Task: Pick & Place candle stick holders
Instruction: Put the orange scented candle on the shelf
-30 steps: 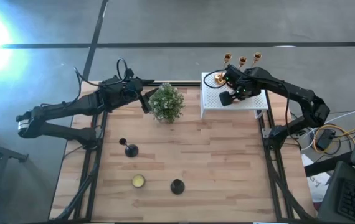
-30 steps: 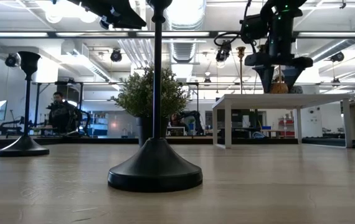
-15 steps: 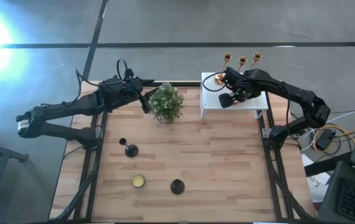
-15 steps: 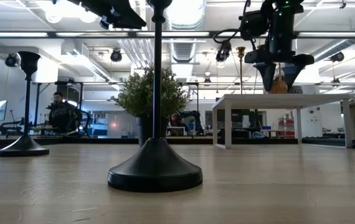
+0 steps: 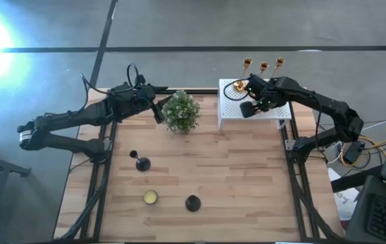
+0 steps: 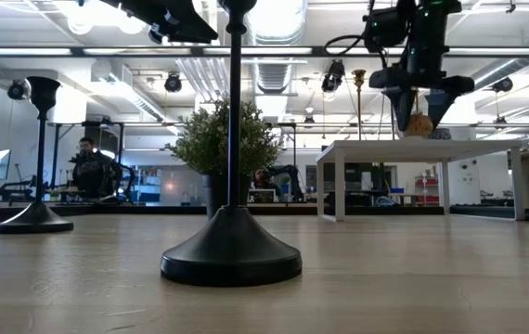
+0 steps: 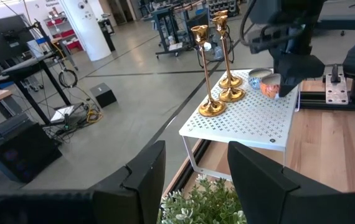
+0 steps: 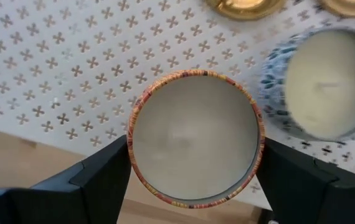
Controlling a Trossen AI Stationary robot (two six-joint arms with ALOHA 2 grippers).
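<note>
Three gold candle stick holders (image 5: 263,66) stand on their round bases (image 7: 212,109) at the far edge of the white perforated stand (image 5: 274,112). Two black candle stick holders (image 5: 142,163) (image 5: 192,202) stand on their bases on the wooden table, one close up in the low view (image 6: 232,250). My right gripper (image 5: 250,106) points steeply down over the stand, shut on an orange-rimmed candle cup (image 8: 195,140). My left gripper (image 7: 196,149) hangs open and holds nothing, just left of the potted plant (image 5: 181,110). My right gripper pinches the orange-rimmed cup between its two fingers, one on each opposite side of the round wall (image 8: 132,146). The fingers come from above, pointing steeply down. The cup stays upright with its open top up. Whether its bottom rests on the stand, I cannot tell.
A blue-patterned candle cup (image 8: 324,84) sits on the stand right beside the held cup, with the gold bases just beyond it. A small yellow candle (image 5: 150,197) lies on the table near the front black holder. The plant stands between the two arms.
</note>
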